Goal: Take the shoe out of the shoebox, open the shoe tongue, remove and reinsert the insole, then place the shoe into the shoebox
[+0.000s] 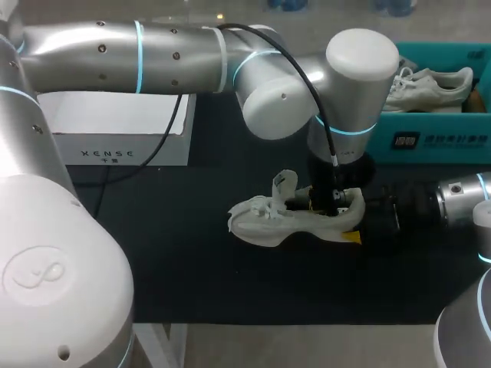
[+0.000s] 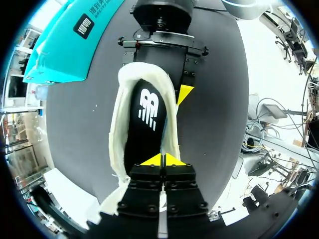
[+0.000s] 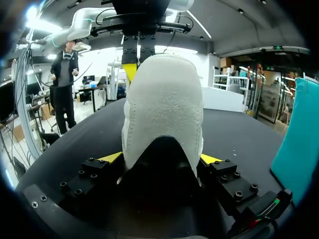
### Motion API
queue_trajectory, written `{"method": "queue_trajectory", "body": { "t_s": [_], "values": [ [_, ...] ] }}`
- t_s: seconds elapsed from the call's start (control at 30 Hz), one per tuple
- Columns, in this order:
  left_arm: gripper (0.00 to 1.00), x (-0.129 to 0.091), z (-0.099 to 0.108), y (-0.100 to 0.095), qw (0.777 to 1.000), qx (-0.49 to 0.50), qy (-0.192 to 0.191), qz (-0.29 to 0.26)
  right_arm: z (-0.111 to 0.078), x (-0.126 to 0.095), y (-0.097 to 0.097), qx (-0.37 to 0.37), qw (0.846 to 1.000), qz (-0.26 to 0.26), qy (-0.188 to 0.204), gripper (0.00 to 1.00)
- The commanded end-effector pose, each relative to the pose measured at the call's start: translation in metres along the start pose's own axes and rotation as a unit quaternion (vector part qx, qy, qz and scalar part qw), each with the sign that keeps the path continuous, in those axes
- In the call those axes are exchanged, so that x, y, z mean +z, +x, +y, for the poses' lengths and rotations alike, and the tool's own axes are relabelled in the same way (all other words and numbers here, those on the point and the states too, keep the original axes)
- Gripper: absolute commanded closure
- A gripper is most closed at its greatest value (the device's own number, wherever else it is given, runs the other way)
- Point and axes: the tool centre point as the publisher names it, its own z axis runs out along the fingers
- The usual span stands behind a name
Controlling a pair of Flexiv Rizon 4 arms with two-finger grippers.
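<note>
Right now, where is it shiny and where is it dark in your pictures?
Head view: lamp glare streaks my left arm, and the pale shoe stands out on the dark table. Left wrist view: the black insole is darkest, the shoe's rim around it bright. Right wrist view: the heel's suede is brightly lit, with one dark patch.

The cream suede shoe (image 1: 268, 218) sits on a matte black table (image 1: 230, 284), and its black insole (image 2: 142, 139) is marked with a white striped logo. The black left gripper (image 2: 163, 160) and right gripper (image 3: 160, 158) have bright yellow tips. The silver left arm (image 1: 115, 54) shows glowing cyan rings, and the cardboard shoebox (image 1: 441, 130) is teal.
</note>
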Motion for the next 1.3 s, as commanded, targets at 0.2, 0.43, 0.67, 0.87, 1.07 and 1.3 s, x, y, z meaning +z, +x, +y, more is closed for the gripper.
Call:
{"method": "queue_trajectory", "body": {
  "t_s": [0.2, 0.43, 0.67, 0.87, 1.07, 1.3],
  "values": [
    [1.00, 0.011, -0.004, 0.006, 1.000, 0.011, -0.006, 0.004, -0.003, 0.003, 0.000, 0.000, 1.000, -0.002, 0.001, 1.00],
    [0.62, 0.009, -0.006, 0.003, 1.000, 0.016, 0.001, 0.000, -0.003, 0.003, 0.000, 0.000, 1.000, -0.002, 0.001, 1.00],
    [0.64, 0.011, -0.010, 0.000, 1.000, 0.017, 0.000, 0.002, -0.003, 0.003, 0.000, 0.000, 1.000, -0.002, 0.001, 1.00],
    [0.63, 0.020, -0.016, -0.008, 1.000, 0.017, -0.003, 0.010, -0.003, 0.003, 0.000, 0.000, 1.000, -0.002, 0.001, 1.00],
    [0.65, 0.037, -0.022, -0.014, 1.000, 0.018, -0.017, 0.010, -0.003, 0.003, 0.000, 0.000, 1.000, -0.002, 0.001, 1.00],
    [0.72, 0.069, -0.021, -0.004, 0.999, 0.025, -0.041, 0.026, -0.003, 0.003, 0.000, 0.000, 1.000, -0.002, 0.001, 1.00]
  ]
}}
